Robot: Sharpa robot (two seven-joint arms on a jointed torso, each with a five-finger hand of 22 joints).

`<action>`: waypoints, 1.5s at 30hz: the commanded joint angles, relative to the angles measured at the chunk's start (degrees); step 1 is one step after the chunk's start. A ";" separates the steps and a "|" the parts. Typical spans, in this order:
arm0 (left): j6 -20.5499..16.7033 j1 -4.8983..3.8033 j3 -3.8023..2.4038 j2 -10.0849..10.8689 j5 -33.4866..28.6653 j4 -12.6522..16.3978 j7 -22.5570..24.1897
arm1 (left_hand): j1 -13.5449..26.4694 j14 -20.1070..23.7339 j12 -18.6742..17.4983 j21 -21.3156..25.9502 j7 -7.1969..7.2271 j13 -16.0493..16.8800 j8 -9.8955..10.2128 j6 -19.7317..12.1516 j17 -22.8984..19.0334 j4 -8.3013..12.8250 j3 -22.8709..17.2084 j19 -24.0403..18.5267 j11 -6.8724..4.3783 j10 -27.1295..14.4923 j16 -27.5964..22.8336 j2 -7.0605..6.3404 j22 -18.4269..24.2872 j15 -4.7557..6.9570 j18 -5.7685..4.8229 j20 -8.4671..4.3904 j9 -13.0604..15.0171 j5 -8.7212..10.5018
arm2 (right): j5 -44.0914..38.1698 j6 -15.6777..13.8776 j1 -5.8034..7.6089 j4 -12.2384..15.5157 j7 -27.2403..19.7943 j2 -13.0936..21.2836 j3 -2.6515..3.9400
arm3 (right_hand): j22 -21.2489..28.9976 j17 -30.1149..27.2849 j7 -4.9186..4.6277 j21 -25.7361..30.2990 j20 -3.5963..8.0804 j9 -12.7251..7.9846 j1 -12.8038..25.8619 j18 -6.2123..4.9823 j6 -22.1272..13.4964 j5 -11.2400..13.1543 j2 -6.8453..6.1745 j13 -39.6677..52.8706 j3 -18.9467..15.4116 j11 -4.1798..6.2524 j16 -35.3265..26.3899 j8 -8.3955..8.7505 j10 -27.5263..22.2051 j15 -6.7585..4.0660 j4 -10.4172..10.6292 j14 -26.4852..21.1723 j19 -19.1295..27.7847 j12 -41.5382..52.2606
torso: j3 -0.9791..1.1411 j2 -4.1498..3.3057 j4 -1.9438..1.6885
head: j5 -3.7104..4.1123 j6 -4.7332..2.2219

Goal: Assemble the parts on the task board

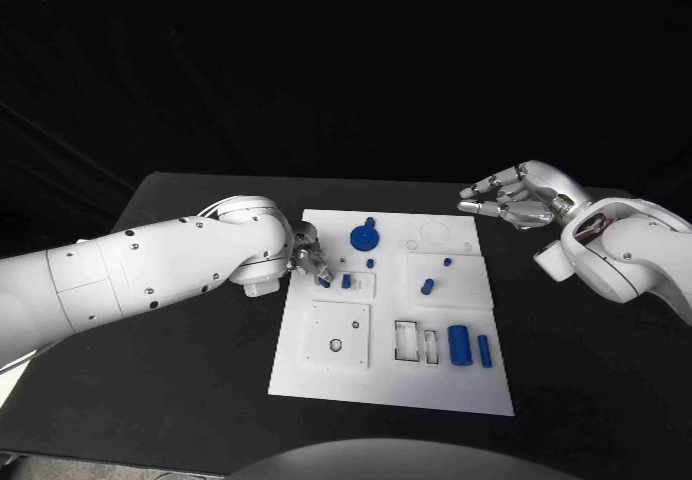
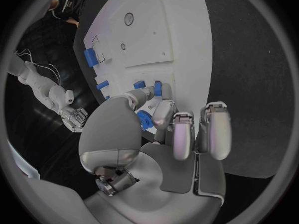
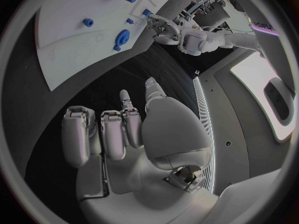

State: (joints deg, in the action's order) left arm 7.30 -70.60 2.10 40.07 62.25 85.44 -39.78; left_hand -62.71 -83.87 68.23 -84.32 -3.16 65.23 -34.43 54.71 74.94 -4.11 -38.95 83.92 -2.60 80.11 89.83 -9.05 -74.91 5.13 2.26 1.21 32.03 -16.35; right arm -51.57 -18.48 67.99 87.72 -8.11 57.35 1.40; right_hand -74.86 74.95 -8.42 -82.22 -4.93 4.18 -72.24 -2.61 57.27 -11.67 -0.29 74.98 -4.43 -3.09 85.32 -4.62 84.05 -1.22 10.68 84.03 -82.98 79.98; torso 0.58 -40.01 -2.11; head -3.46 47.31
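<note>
A: How far along are we with the task board (image 1: 387,385)?

B: Early, we judge. Most of the blue parts lie loose on the white plate. Our left hand (image 1: 306,254) sits at the board's left edge, its fingers (image 2: 163,112) closing around a small blue peg (image 1: 323,281); whether they truly clamp it we cannot tell.

A: And the right hand (image 1: 515,197)?

B: It hovers over the tabletop (image 1: 173,350) just past the board's far right corner, fingers curled loosely and apart, holding nothing.

A: What do we count on the board?

B: One blue wheel-like disc (image 1: 368,237) near the far edge. Two cylinders in the near right part: a thick one (image 1: 459,345) and a thinner one (image 1: 485,351) beside it. Then about five small pegs around the middle, including the one at our left hand. Some are too small to tell apart surely.

A: Anything seated?

B: A couple of pegs near the middle may stand in their holes; we cannot confirm. The cylinders and the disc look still to be placed, so most of the work remains.
</note>
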 commanded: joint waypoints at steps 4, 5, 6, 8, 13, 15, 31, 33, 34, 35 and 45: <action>3.07 0.22 0.20 -0.72 -1.34 -0.77 -3.29 | 1.64 -6.13 0.53 -0.39 2.07 0.47 0.02 2.62 15.06 -0.02 0.78 3.83 -0.10 0.45 0.17 0.14 -8.91 0.49 -0.65 -0.54 -0.44 -0.05 | -0.12 0.72 -0.04 0.20 -0.40 0.00 0.00 | 0.04 5.54 0.45 0.20 0.17 0.07 -0.44 -0.62 -0.01 -0.20 0.40 8.93 -0.37 0.02 -0.35 -0.36 1.07 -0.02 -0.02 4.03 0.10 -0.07 | 0.03 -0.02 0.04 | 0.11 0.18; 3.21 0.22 0.21 -0.79 -1.36 -0.87 -3.34 | 1.86 -6.13 0.62 -0.43 2.10 0.58 0.04 2.71 15.06 -0.15 1.02 3.84 -0.13 0.48 0.17 0.11 -8.96 0.51 -0.66 -0.56 -0.50 -0.04 | -0.12 0.71 -0.04 0.21 -0.40 0.01 0.00 | 0.04 5.54 0.45 0.20 0.17 0.07 -0.44 -0.62 -0.01 -0.20 0.40 8.93 -0.37 0.02 -0.35 -0.36 1.07 -0.02 -0.02 4.03 0.10 -0.07 | 0.04 -0.01 0.04 | 0.12 0.19; 3.33 0.22 0.21 -0.87 -1.38 -0.95 -3.37 | 2.03 -6.13 0.68 -0.47 2.12 0.65 0.06 2.78 15.06 -0.26 1.22 3.86 -0.14 0.51 0.17 0.09 -9.01 0.52 -0.67 -0.57 -0.55 -0.04 | -0.12 0.70 -0.04 0.21 -0.41 0.03 0.00 | 0.04 5.54 0.45 0.20 0.17 0.07 -0.44 -0.62 -0.01 -0.20 0.40 8.93 -0.37 0.02 -0.35 -0.36 1.07 -0.02 -0.02 4.03 0.10 -0.07 | 0.03 0.00 0.02 | 0.17 0.24; 3.55 0.23 0.22 -0.96 -1.41 -1.08 -3.43 | 2.22 -6.13 0.75 -0.51 2.15 0.72 0.09 2.87 15.06 -0.39 1.42 3.88 -0.17 0.54 0.17 0.10 -9.06 0.53 -0.69 -0.58 -0.62 -0.04 | -0.12 0.69 -0.04 0.22 -0.42 0.06 0.00 | 0.04 5.54 0.45 0.20 0.17 0.07 -0.44 -0.62 -0.01 -0.20 0.40 8.93 -0.37 0.02 -0.35 -0.36 1.07 -0.02 -0.02 4.03 0.10 -0.07 | 0.03 0.04 -0.02 | 0.21 0.34; 3.96 0.23 0.23 -1.09 -1.44 -1.25 -3.57 | 2.67 -6.13 1.06 -0.56 2.24 1.09 0.15 3.16 15.06 -0.71 1.95 3.90 -0.23 0.69 0.17 0.17 -9.14 0.57 -0.70 -0.61 -0.80 -0.06 | -0.11 0.67 -0.04 0.24 -0.45 0.09 0.00 | 0.08 5.49 0.45 0.22 0.18 0.07 -0.46 -0.63 -0.01 -0.23 0.42 8.91 -0.39 0.03 -0.38 -0.36 1.06 -0.02 -0.02 4.02 0.11 -0.10 | 0.05 0.03 -0.01 | 0.25 0.30; 4.18 0.23 0.23 -1.13 -1.44 -1.28 -3.65 | 2.76 -6.13 1.16 -0.56 2.27 1.19 0.16 3.25 15.06 -0.78 2.06 3.90 -0.24 0.74 0.17 0.19 -9.14 0.59 -0.70 -0.62 -0.84 -0.06 | -0.11 0.66 -0.04 0.25 -0.46 0.09 0.00 | 0.08 5.49 0.45 0.22 0.18 0.07 -0.46 -0.63 -0.01 -0.23 0.42 8.91 -0.39 0.03 -0.38 -0.36 1.06 -0.02 -0.02 4.02 0.11 -0.10 | 0.03 0.05 -0.01 | 0.25 0.30; 4.78 0.23 0.25 -1.24 -1.36 -1.40 -4.44 | 5.96 -6.13 1.83 -0.85 2.52 2.08 0.90 4.81 15.06 -3.67 6.95 4.02 -0.43 1.11 0.17 -0.75 -9.57 0.72 -0.80 -0.70 -2.34 -0.01 | -0.08 0.55 -0.04 0.23 -0.54 0.09 0.00 | 0.09 5.43 0.44 0.24 0.18 0.07 -0.49 -0.63 -0.03 -0.30 0.43 8.87 -0.43 0.02 -0.42 -0.35 1.02 -0.02 -0.03 4.01 0.12 -0.16 | 0.02 0.04 -0.06 | 0.25 0.35; 4.53 0.23 0.25 -1.24 -1.36 -1.45 -4.54 | 6.38 -6.13 1.83 -0.90 2.51 2.12 1.04 5.03 15.06 -4.43 8.22 4.05 -0.43 1.12 0.17 -0.79 -9.65 0.73 -0.81 -0.72 -2.64 -0.01 | -0.07 0.53 -0.04 0.23 -0.56 0.09 0.00 | 0.09 5.43 0.44 0.24 0.18 0.07 -0.49 -0.63 -0.03 -0.30 0.43 8.87 -0.43 0.02 -0.42 -0.35 1.02 -0.02 -0.03 4.01 0.12 -0.16 | 0.02 0.02 -0.04 | 0.23 0.33; 4.37 0.23 0.25 -1.25 -1.35 -1.48 -4.59 | 6.59 -6.13 1.85 -0.92 2.49 2.16 1.07 5.12 15.06 -4.75 8.68 4.06 -0.41 1.13 0.17 -0.78 -9.69 0.72 -0.82 -0.72 -2.73 0.01 | -0.07 0.52 -0.04 0.23 -0.56 0.09 0.00 | 0.09 5.43 0.44 0.24 0.18 0.07 -0.49 -0.63 -0.03 -0.30 0.43 8.87 -0.43 0.02 -0.42 -0.35 1.02 -0.02 -0.03 4.01 0.12 -0.16 | 0.02 0.02 -0.04 | 0.23 0.33; 4.13 0.23 0.25 -1.26 -1.35 -1.52 -4.66 | 6.89 -6.13 1.87 -0.96 2.47 2.20 1.11 5.23 15.06 -5.21 9.38 4.07 -0.40 1.15 0.17 -0.79 -9.74 0.71 -0.83 -0.72 -2.85 0.03 | -0.07 0.50 -0.04 0.23 -0.57 0.09 0.00 | 0.09 5.43 0.44 0.24 0.18 0.07 -0.49 -0.63 -0.03 -0.30 0.43 8.87 -0.43 0.02 -0.42 -0.35 1.02 -0.02 -0.03 4.01 0.12 -0.16 | 0.02 0.04 -0.04 | 0.25 0.33; 2.82 0.24 0.23 -1.22 -1.17 -1.85 -4.93 | 6.59 -6.13 2.05 -1.18 2.55 2.50 1.25 5.67 15.06 -7.37 13.66 4.18 -0.47 1.24 0.17 -1.00 -10.06 0.79 -0.90 -0.77 -3.75 -0.16 | 0.02 0.44 -0.04 0.20 -0.60 0.08 0.00 | 0.24 5.34 0.44 0.32 0.18 0.06 -0.50 -0.66 -0.06 -0.36 0.44 8.79 -0.47 0.02 -0.47 -0.34 0.95 -0.02 -0.03 3.99 0.19 -0.31 | 0.00 0.02 -0.06 | 0.37 0.24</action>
State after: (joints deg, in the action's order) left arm 10.22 -70.49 2.26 38.93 61.42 83.65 -39.94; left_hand -56.30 -83.87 70.08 -85.25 -0.60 67.67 -33.35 59.90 74.92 -11.47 -25.55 83.92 -2.97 80.88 89.83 -10.04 -74.91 5.54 2.25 0.79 28.34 -16.40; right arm -51.52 -18.48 67.99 87.86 -8.18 57.46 1.40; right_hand -74.67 74.92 -8.42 -82.23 -4.93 4.17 -72.46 -2.62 57.27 -11.66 -0.07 74.98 -4.65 -3.09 85.11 -4.62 84.05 -1.22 10.58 84.03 -82.98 79.98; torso 0.59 -39.97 -2.15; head -3.17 47.59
